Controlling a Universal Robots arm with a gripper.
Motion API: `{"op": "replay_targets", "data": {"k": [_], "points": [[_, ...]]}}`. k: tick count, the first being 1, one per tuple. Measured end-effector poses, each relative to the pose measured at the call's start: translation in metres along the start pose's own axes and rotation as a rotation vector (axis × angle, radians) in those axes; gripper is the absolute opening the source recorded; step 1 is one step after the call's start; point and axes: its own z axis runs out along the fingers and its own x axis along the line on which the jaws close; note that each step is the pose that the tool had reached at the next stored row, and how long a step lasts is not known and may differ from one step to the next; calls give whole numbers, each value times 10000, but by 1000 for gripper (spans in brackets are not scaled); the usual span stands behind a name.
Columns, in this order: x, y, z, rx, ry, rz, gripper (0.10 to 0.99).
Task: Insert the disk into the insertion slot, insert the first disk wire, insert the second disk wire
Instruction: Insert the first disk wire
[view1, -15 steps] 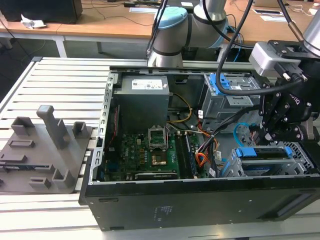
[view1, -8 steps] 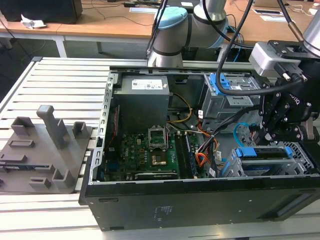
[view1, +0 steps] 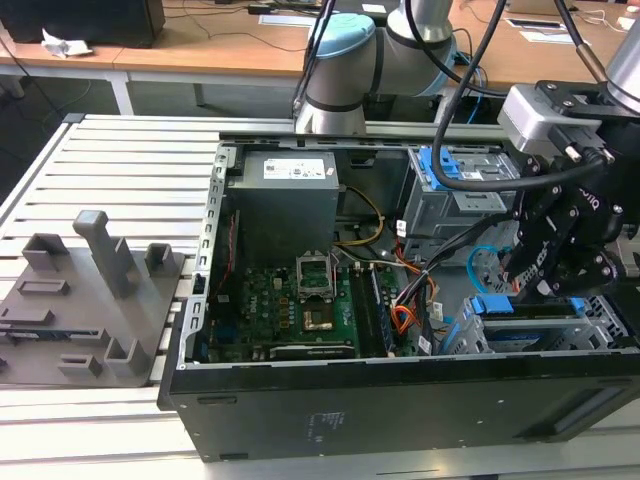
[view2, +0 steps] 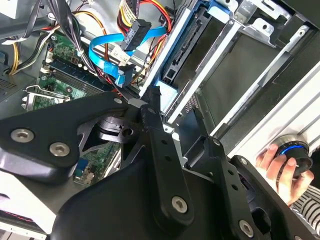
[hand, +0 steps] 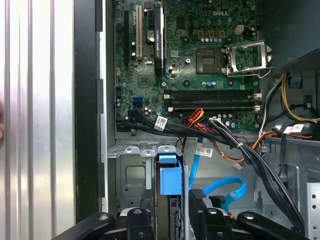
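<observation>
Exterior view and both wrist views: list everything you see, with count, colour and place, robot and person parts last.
computer case: one, black, open, on the table.
motherboard: one, green, inside case.
power supply: one, grey, far side of case.
drive cage: one, grey, blue latch, exterior view's right.
disk: one, blue carrier, at the insertion slot.
cables: several, black, blue, orange, yellow, over motherboard.
fixture tray: one, grey, exterior view's left.
gripper: one, black, above disk.
arm: one, grey and light blue, behind case.
hand: one, on a blue-ringed knob.

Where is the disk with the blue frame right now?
The disk is at the exterior view's right, inside the computer case, at the grey insertion slot, just below the end effector.
</observation>
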Motion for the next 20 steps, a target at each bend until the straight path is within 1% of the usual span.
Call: {"op": "replay_targets", "data": {"k": [2, 5, 8, 9, 10, 11, 12, 14, 16, 20], "points": [[-1, -3, 0, 0, -1, -1, 420], [-6, -63, -2, 0, 0, -1, 420], [-9, -100, -4, 0, 5, 0, 420], [-25, -120, -6, 0, 10, -1, 420], [-90, -143, -6, 0, 37, 1, 420], [-174, -162, -7, 1, 66, 2, 420], [-224, -174, -8, 1, 77, 3, 420], [-278, -191, -9, 1, 88, 3, 420], [-375, -234, -11, -4, 100, 4, 420], [-446, -261, 17, -45, 101, 3, 420]]}}
